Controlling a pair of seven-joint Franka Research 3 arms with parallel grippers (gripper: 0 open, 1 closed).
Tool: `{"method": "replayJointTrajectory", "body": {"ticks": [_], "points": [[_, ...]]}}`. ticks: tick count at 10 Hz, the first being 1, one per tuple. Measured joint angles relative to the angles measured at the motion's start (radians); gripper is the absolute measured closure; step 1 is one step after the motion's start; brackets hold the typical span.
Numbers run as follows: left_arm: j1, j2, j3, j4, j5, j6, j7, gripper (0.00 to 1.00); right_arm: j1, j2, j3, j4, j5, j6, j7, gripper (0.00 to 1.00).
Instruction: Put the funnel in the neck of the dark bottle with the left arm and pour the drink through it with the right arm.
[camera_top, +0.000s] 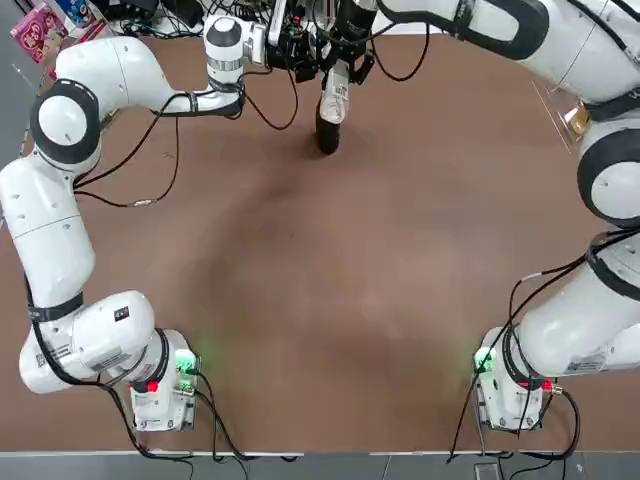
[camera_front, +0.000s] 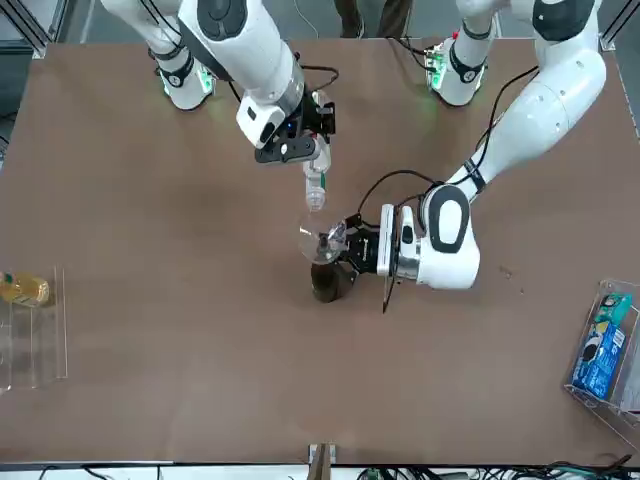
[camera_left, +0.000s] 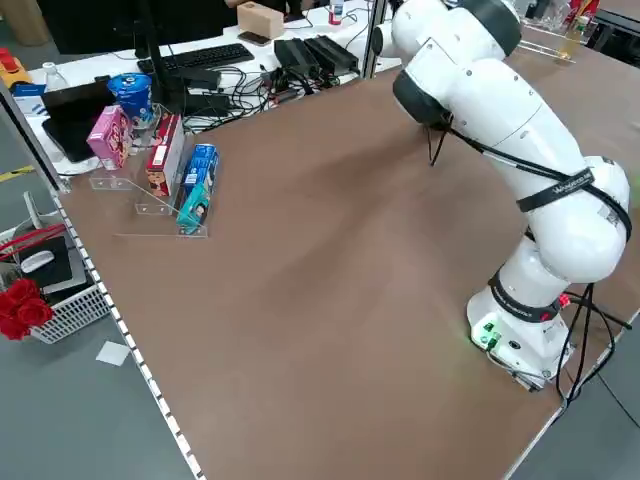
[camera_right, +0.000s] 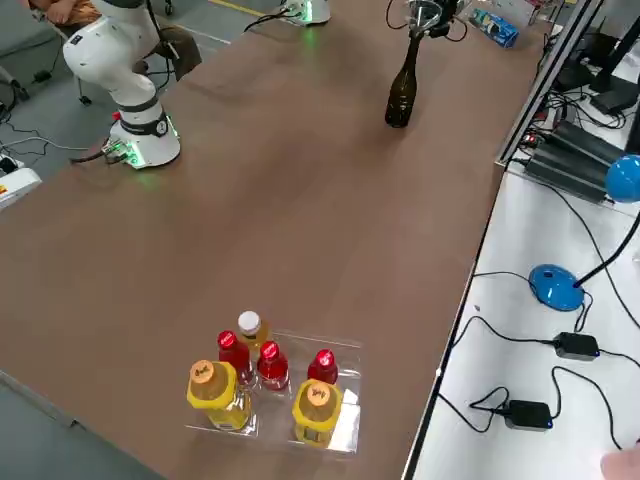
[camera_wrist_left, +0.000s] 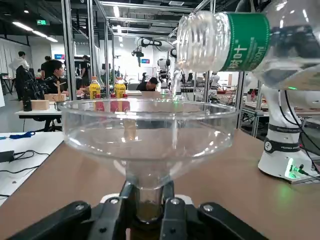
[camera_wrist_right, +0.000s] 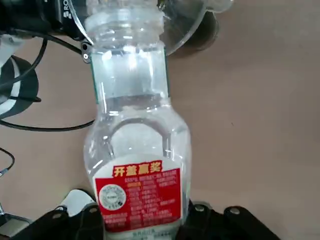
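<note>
Brown desk (camera_front: 150, 330), near the middle: the tall, slim, very dark glass bottle (camera_right: 401, 92) stands upright. The right arm's gripper (camera_wrist_right: 145, 220), pinching the base of the small clear plastic bottle with green-white label (camera_front: 316, 182), holds it about level just above the clear round plastic funnel (camera_wrist_left: 147, 135). That funnel sits in the dark bottle's neck, its spout clamped by the left arm's gripper (camera_wrist_left: 148, 207). Step in hand: pouring. Next, probably, tilt further while the mouth stays over the funnel's bowl.

The drink (camera_wrist_right: 136, 150) carries a red sticker reading "开盖赢奖"; its green band shows "十".
</note>
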Motion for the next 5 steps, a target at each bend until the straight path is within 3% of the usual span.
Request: {"method": "replayJointTrajectory", "body": {"ticks": [5], "points": [[0.000,0.000,0.000,0.000,0.000,0.000,0.000,0.75,0.000,0.000,0.002,0.004,0.016,-0.001,0.009,0.54]]}}
